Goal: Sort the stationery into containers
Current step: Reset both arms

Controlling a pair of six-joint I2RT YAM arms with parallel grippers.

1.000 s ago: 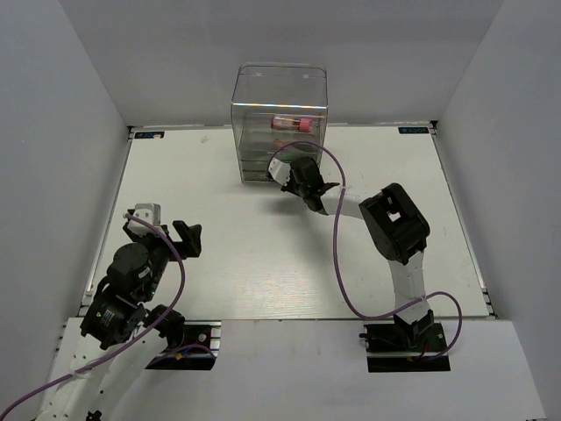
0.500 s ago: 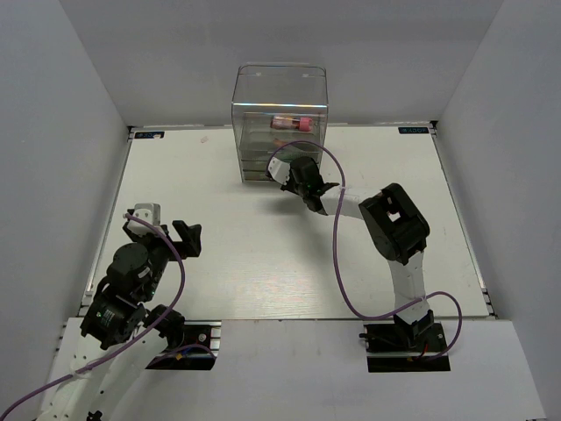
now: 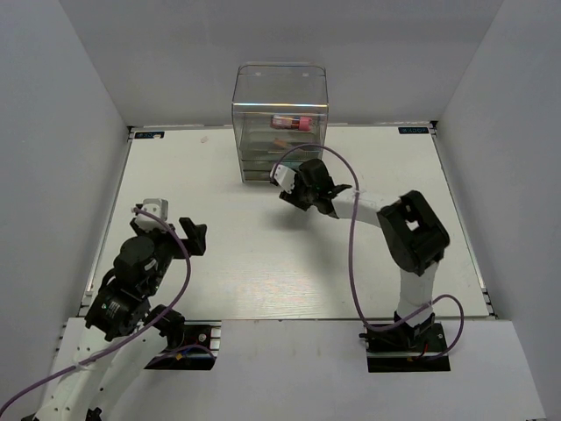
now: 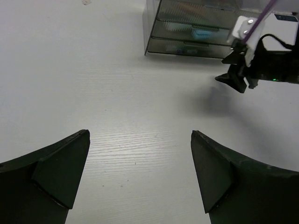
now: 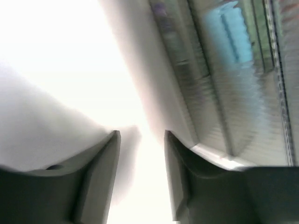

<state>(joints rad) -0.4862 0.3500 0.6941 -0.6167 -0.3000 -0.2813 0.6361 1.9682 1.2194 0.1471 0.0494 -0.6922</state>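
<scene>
A tall clear plastic box (image 3: 254, 110) with stacked translucent grey drawers (image 4: 187, 45) stands at the far edge of the white bench (image 3: 193, 175), roughly midway across it. Inside the box, a chunky pink tube (image 3: 292, 123) lies crosswise in an upper drawer. A light blue piece of stationery (image 4: 202, 33) shows through the front of a drawer lower down. The same blue patch appears behind the ribbed drawer fronts in the right wrist view, though that view is blurred and what it is cannot be told.

The right end effector (image 5: 142, 134) hangs low over the bench, just beside the front right corner of the box, close to the bottom drawers but apart from them. Its two dark fingers (image 5: 100, 168) stand parted, with only bright bench between them, so it grips nothing. The right arm reaches out from its base at the near edge, and a purple cable (image 3: 352, 263) loops loosely alongside it.

The left end effector (image 4: 140, 134) is over the near left part of the bench, well apart from the box. It faces across the bare surface toward the drawers and the other end effector. Its fingers are spread wide and nothing lies between them
</scene>
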